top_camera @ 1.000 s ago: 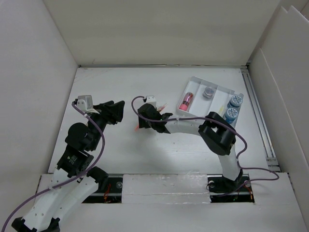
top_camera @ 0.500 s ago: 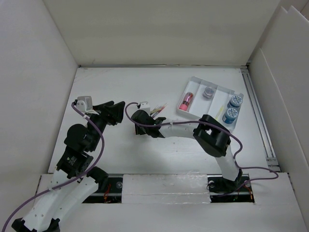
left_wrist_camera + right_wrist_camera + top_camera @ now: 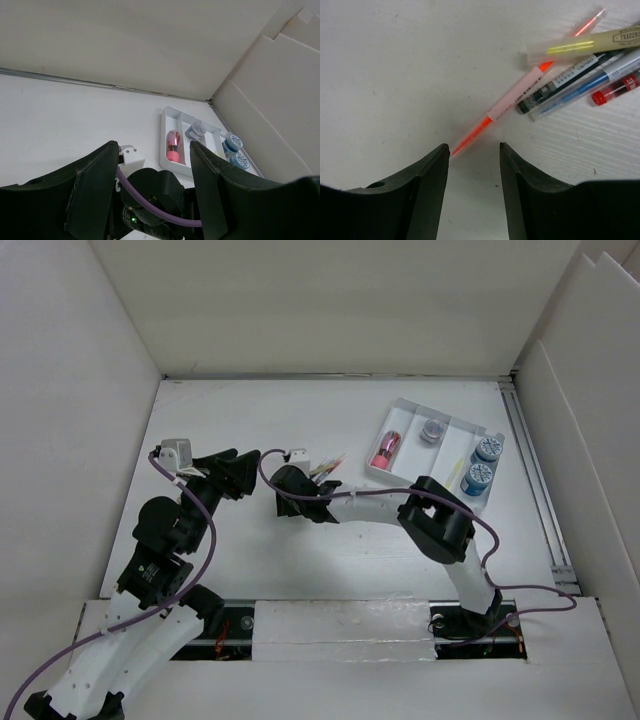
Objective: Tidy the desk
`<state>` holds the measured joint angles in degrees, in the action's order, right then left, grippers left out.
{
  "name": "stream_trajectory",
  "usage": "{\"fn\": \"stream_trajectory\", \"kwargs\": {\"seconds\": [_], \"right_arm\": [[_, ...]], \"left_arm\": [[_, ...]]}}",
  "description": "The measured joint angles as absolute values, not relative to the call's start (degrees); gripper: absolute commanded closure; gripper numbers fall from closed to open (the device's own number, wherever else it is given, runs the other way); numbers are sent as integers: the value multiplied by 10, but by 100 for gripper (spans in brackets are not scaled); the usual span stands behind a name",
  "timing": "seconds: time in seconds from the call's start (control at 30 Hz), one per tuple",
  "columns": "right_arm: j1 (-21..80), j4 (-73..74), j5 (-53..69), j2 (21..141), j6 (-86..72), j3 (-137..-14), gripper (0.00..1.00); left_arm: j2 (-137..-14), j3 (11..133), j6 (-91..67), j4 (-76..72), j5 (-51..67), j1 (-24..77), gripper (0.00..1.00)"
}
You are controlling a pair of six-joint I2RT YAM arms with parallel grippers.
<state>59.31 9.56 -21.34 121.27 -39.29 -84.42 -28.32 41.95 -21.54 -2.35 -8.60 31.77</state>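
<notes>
Desk [image 3: 250, 410]: lying under the tray, spreading out to its left and front, with white walls closing it in.
Right arm [image 3: 440, 525]: stretching from in front of the tray out to its left.
Left arm [image 3: 165, 530]: standing well left of the tray.
Tray [image 3: 408, 404]: white, compartmented, sitting on the desk.
Left gripper [image 3: 154, 150]: facing the tray from far left, fingers spread, grasping nothing.
Right gripper [image 3: 475, 150]: pointing down near the tray's left side, fingers spread and released.
Pens [image 3: 580, 75]: lying bunched on the desk, left of the tray.
Orange pen [image 3: 512, 102]: lying with its tip at the right gripper's gap, ungripped.
Blue-lidded jars [image 3: 487, 448]: sitting in the tray's right end.
Pink item [image 3: 384, 450]: lying in the tray's left compartment.
Grey-lidded jar [image 3: 432, 430]: sitting in the tray between them.
</notes>
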Motion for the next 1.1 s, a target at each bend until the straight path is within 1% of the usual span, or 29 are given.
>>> {"fn": "stream_trajectory", "kwargs": {"seconds": [0.27,0.37,0.47,0.63,0.7,0.8,1.0,1.1], "right_arm": [[593,97,-227,1249,-393,-890,52],[593,99,-234,1256,-394,-900,64],[593,103,-248,1262,-399,-905,72],[593,101,-255,1262,-403,-901,78],[593,101,-257,1260,-405,-898,83],[594,98,-258,1252,-406,-885,87],[609,95,-266,1212,-402,-829,94],[617,81,-261,1176,-394,-779,96]], "left_arm": [[-282,417,-215,-24,-82,318,45],[-282,417,-215,-24,-80,318,45],[-282,417,-215,-24,-79,318,45],[-282,417,-215,-24,-78,318,44],[-281,417,-215,-24,-77,318,44],[-281,417,-215,-24,-77,318,44],[-282,417,-215,-24,-77,318,44],[-283,417,-215,-24,-76,318,44]]}}
